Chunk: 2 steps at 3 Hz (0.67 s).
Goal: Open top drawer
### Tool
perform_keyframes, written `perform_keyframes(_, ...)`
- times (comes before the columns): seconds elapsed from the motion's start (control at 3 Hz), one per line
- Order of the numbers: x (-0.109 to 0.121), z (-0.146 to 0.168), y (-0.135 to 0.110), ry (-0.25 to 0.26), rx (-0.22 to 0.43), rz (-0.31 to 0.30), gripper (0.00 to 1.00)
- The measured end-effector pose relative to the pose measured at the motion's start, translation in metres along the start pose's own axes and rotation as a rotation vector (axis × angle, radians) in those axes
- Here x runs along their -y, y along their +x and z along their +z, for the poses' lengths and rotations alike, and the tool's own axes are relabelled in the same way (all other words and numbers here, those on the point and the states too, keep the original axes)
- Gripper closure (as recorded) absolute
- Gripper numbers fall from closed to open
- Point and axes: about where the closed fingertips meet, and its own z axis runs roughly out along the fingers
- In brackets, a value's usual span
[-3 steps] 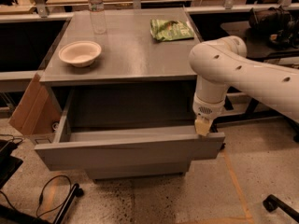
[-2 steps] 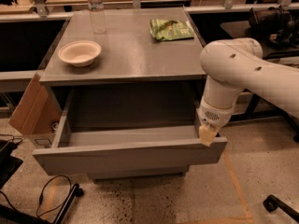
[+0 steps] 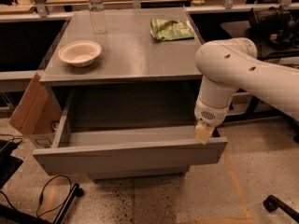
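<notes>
The top drawer point(image 3: 126, 157) of the grey cabinet is pulled far out toward me. Its flat grey front panel spans the width and its grey tray body looks empty. My gripper point(image 3: 203, 133) hangs from the white arm point(image 3: 243, 73) at the drawer's right end. Its tan tip sits at the top edge of the front panel, just inside the right corner. The lower drawers are hidden under the open one.
On the cabinet top point(image 3: 135, 50) stand a white bowl point(image 3: 79, 53), a clear water bottle point(image 3: 96, 6) and a green snack bag point(image 3: 171, 29). A cardboard box point(image 3: 29, 110) leans at the cabinet's left side. Cables point(image 3: 51, 199) lie on the floor at left.
The drawer has come further out toward me. The gripper and arm have moved with it.
</notes>
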Motion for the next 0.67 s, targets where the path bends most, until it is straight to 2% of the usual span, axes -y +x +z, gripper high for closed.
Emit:
perform_keyframes(0.33, 0.013, 0.007, -0.027, 0.037, 0.010, -0.143, 1.00)
perform_keyframes(0.67, 0.022, 0.021, -0.052, 0.054, 0.054, -0.271, 1.00)
